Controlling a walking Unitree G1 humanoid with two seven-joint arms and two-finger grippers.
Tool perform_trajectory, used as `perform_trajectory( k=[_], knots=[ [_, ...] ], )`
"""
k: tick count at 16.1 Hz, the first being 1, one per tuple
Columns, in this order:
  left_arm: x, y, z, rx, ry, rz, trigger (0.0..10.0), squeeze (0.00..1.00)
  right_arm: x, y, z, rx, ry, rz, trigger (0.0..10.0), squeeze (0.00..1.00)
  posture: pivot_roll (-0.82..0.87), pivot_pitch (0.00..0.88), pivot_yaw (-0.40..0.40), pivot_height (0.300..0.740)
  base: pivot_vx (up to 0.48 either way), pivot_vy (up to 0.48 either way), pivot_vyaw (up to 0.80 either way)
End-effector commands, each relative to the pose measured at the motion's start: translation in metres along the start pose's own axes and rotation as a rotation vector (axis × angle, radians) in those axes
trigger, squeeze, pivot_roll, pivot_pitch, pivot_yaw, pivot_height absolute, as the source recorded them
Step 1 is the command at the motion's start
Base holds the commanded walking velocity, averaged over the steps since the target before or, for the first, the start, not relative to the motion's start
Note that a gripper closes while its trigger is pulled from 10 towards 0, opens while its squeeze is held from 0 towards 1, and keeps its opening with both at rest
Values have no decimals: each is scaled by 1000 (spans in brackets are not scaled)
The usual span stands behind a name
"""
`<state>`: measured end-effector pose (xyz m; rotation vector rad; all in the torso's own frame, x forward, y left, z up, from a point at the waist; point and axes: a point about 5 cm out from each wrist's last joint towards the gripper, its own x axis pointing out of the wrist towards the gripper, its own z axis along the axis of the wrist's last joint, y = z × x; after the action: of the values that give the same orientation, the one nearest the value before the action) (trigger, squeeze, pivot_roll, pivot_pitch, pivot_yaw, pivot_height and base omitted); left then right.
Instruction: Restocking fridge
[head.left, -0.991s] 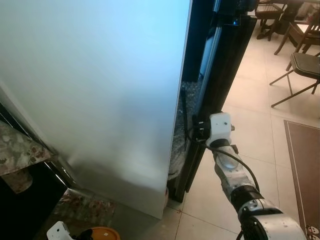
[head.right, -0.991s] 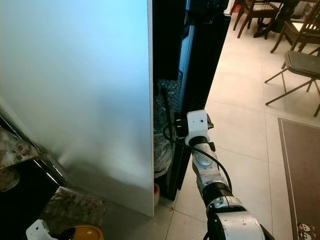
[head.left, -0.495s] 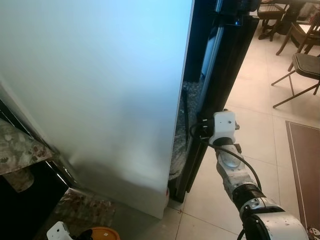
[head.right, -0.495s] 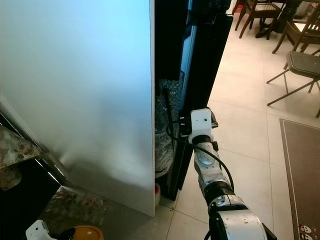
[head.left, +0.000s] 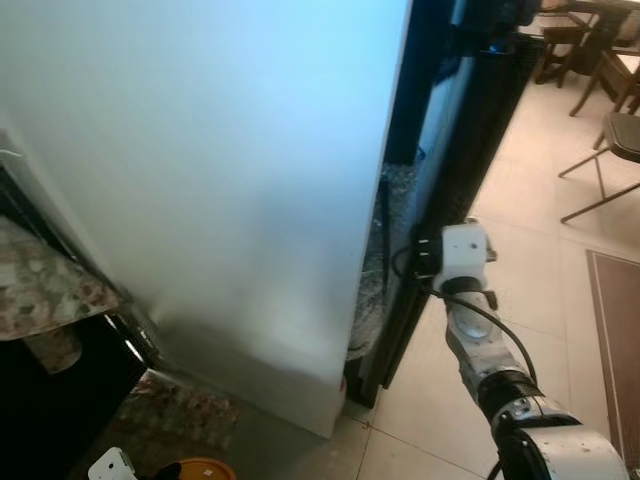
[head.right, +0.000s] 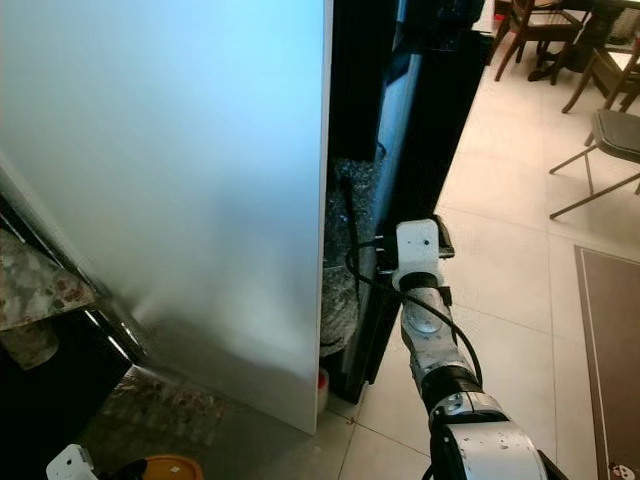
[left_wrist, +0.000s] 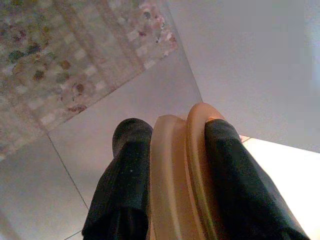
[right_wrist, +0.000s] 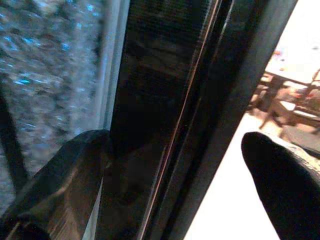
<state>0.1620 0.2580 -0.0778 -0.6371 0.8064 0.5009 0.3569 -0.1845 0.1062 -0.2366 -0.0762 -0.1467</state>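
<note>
Right gripper (right_wrist: 170, 165) spread astride the free edge of the black fridge door (head.right: 420, 130), one finger inside the gap, one outside. Best pulled steadily outward along the door's arc, keeping that edge deep between the fingers to avoid slipping. Left gripper (left_wrist: 172, 175) low by the floor, pinching an orange lid-like item (left_wrist: 177, 165), to be held level meanwhile.

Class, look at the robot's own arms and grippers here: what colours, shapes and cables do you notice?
The right arm is silver and tubular with a black ring joint, ending in a boxy white wrist block. A black cable loops along it. Each gripper has two long, rounded black fingers, seen close up in the wrist views.
</note>
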Motion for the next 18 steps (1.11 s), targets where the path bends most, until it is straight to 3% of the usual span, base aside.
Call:
perform_trajectory(
  k=[1,2,6,11,15,18],
  knots=[
    [-1,5,-5,5,15,16,10000,0,1,-43,-4,-6,13,-211,10000,0,39,0,35,740,0,0,0],
    [-1,3,-5,6,17,14,10000,0,-4,-57,-10,-31,26,-281,10000,0,37,0,36,740,0,0,0],
    [-1,1,-5,9,19,13,10000,0,-18,-75,-28,-35,94,-367,10000,0,33,0,36,740,0,0,0],
    [-1,1,-6,24,26,15,10000,0,-62,-89,-87,14,395,-440,10000,0,35,0,32,740,0,0,0],
    [-1,2,-7,44,31,25,10000,0,-108,-76,-133,39,669,-330,10000,0,36,0,30,740,0,0,0],
    [-1,5,-7,71,39,41,10000,0,-154,-41,-165,70,907,-77,10000,0,30,0,34,740,0,0,0]
  ],
)
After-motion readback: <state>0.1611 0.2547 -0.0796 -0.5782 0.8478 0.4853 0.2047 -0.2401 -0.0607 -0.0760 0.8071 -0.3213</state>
